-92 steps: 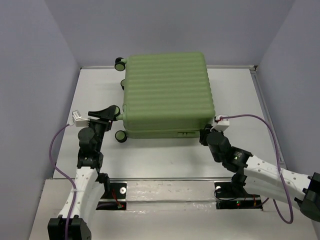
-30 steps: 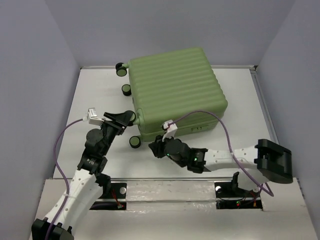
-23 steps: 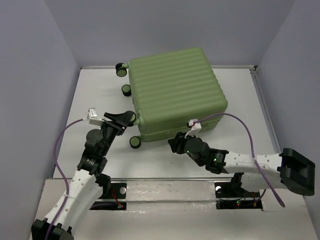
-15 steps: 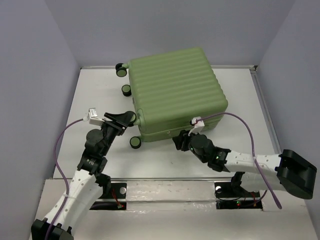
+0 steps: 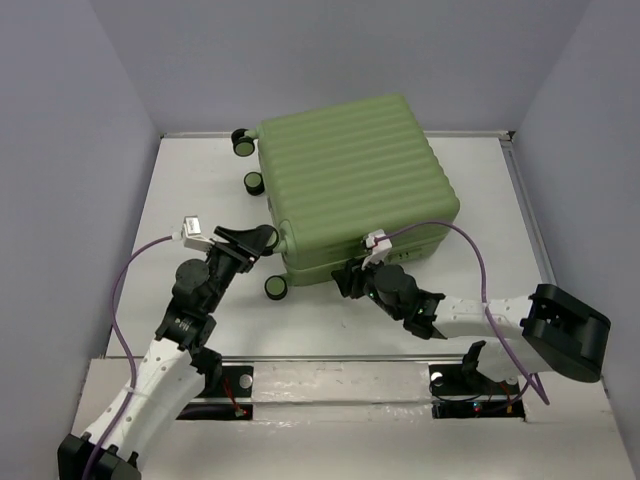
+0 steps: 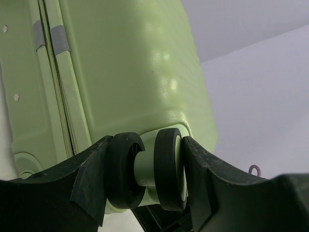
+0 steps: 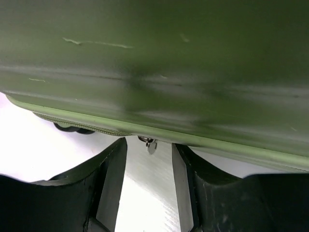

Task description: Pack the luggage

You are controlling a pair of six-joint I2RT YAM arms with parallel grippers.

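The luggage (image 5: 350,170) is a large light-green ribbed suitcase, lying closed and flat on the table and turned a little counterclockwise. My left gripper (image 5: 262,238) is at its near-left corner, shut on a black double wheel (image 6: 147,176), with one finger on each outer side. My right gripper (image 5: 345,275) is open at the suitcase's front edge. In the right wrist view its fingers (image 7: 108,169) stand apart below the zipper seam, and a small metal zipper pull (image 7: 151,145) hangs between their tips. The lining is hidden.
Other black wheels show on the left side of the suitcase (image 5: 241,141), (image 5: 255,182) and at the near corner (image 5: 274,286). Grey walls close in the white table (image 5: 180,200) on three sides. A purple cable (image 5: 470,240) loops from the right wrist.
The suitcase has turned a little counterclockwise. My right gripper swung along the front edge and now sits at the zipper seam. My left gripper has stayed on the wheel and shifted slightly right.
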